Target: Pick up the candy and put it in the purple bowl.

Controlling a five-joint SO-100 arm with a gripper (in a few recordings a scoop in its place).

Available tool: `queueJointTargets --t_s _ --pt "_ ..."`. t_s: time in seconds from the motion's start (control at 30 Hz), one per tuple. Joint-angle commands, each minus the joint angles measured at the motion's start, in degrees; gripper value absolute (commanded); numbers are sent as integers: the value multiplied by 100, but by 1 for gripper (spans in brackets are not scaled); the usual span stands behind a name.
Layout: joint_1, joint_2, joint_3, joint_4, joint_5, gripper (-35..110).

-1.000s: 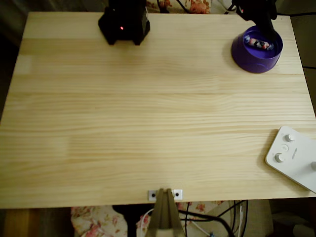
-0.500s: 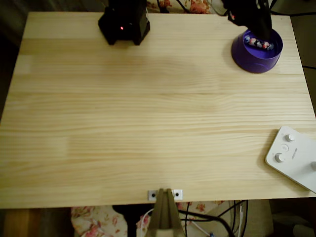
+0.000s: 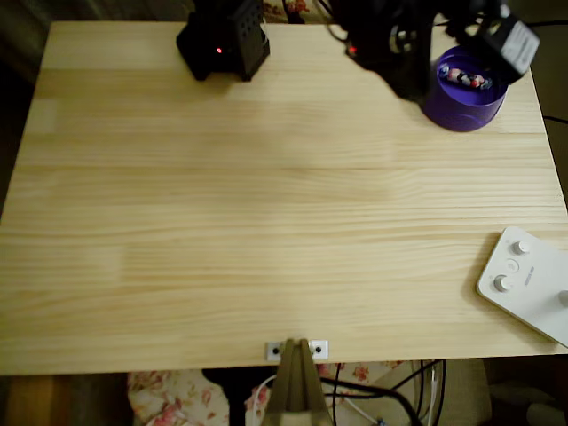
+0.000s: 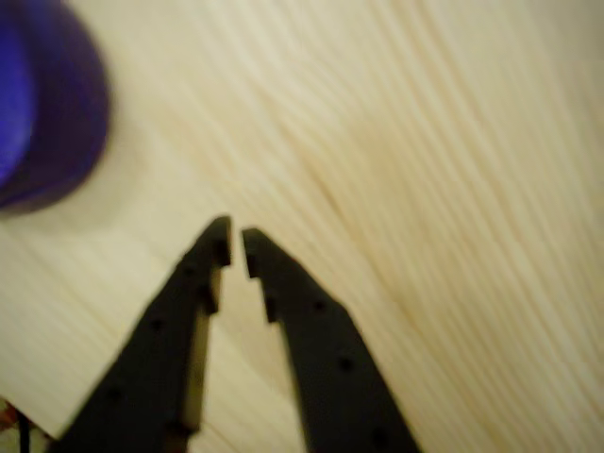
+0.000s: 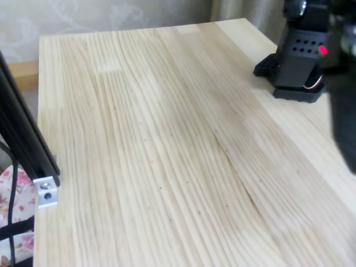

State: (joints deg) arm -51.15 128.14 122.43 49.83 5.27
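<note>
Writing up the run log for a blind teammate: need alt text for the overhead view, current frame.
The candy lies inside the purple bowl at the top right corner of a pale wooden table, with the black robot arm blurred just left of the bowl. The arm's black base sits at the top edge, and a white control box rests at the lower right.

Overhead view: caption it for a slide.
Candy lies in the purple bowl at the wooden table's far right corner.

A pale pine-plank tabletop (image 5: pixel 156 144) carries a black perforated plastic arm base (image 5: pixel 296 55) with a red light at its far right corner; a small metal bracket (image 5: pixel 46 193) sits at its left edge.
</note>
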Motion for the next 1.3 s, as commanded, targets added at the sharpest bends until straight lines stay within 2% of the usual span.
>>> queueJointTargets --t_s 0.0,0.5,0.9,1.1,1.27 --pt "527 729 -536 255 -105 -1" --pt "2654 1626 519 448 246 -1" --pt "5150 2707 1731 378 290 -1" --pt "5950 3410 2435 316 193 -1" --pt "6223 4553 3217 571 -185 -1"
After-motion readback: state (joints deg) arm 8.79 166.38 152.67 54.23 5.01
